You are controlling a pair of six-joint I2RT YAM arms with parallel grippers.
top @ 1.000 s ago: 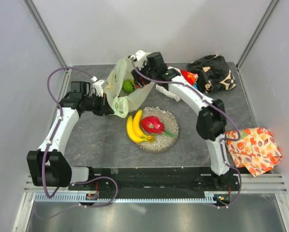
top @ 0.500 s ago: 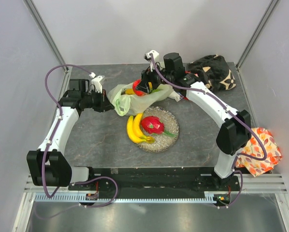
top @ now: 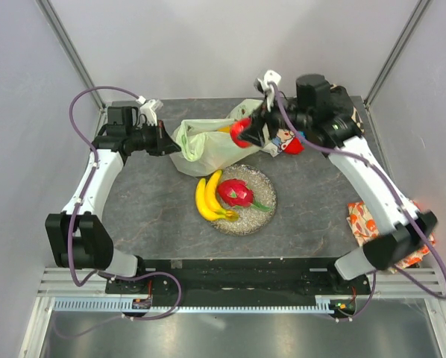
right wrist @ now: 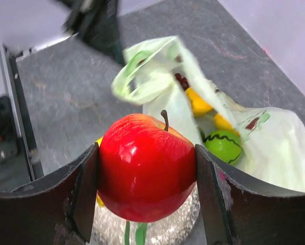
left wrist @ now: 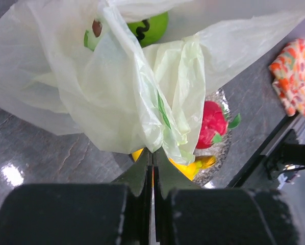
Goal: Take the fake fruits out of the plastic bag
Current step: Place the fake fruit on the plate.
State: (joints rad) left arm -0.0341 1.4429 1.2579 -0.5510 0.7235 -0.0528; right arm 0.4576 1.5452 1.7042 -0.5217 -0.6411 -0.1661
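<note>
plastic bag (top: 208,142) lies on the surface (top: 148,216) behind the dish (top: 271,205), its edge pinched in the left tool (left wrist: 153,153) as an anchor while the right tool (right wrist: 147,176) clamps the red apple (right wrist: 145,163) clear of its mouth

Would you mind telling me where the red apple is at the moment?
The red apple is gripped in the right hand, held at the far middle of the top view, over the right part of the plastic bag and beyond the round dish.
</note>
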